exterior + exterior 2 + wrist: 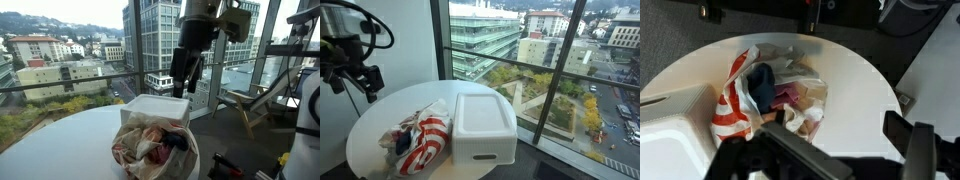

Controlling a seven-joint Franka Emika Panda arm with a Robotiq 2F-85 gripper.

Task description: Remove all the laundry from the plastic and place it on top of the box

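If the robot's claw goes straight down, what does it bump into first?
Probably the bare table beside the plastic bag, right under the gripper in the wrist view, though depth is unclear.

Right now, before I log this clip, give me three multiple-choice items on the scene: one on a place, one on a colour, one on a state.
1. Where does the plastic bag lie relative to the box?
A. On top of it
B. Beside it on the round table
C. Inside it

2. What colour are the bag's printed markings?
A. Green
B. Blue
C. Red

3. How is the end effector?
A. Open, holding nothing, above the table
B. Shut on a garment
C. Shut on the box's wall

Answers:
1. B: both exterior views show the bag on the table next to the box.
2. C: red bands show on the white plastic in the wrist view.
3. A: its jaws stand apart with nothing between them, and the laundry is in the bag.
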